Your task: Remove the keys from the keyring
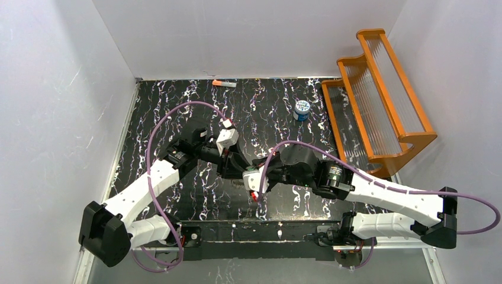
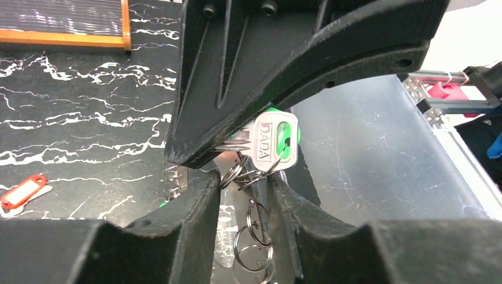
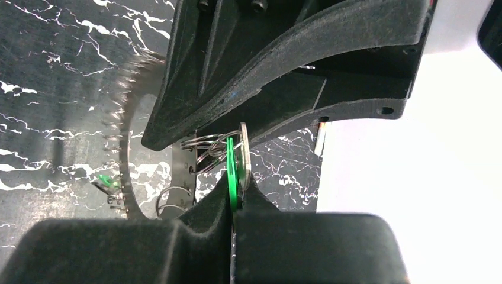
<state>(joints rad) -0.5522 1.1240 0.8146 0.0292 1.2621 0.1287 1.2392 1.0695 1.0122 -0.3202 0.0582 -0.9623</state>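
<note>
Right wrist shows the right fingers [image 3: 266,71] clamped on a green key [image 3: 232,171], likely light, stiff and slick, best pinched across its head; the left fingers [image 2: 284,53] grip unclear.

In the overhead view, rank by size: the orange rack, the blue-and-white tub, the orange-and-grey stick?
1. orange rack, by far
2. blue-and-white tub
3. orange-and-grey stick, longer than the tub but much thinner
</note>
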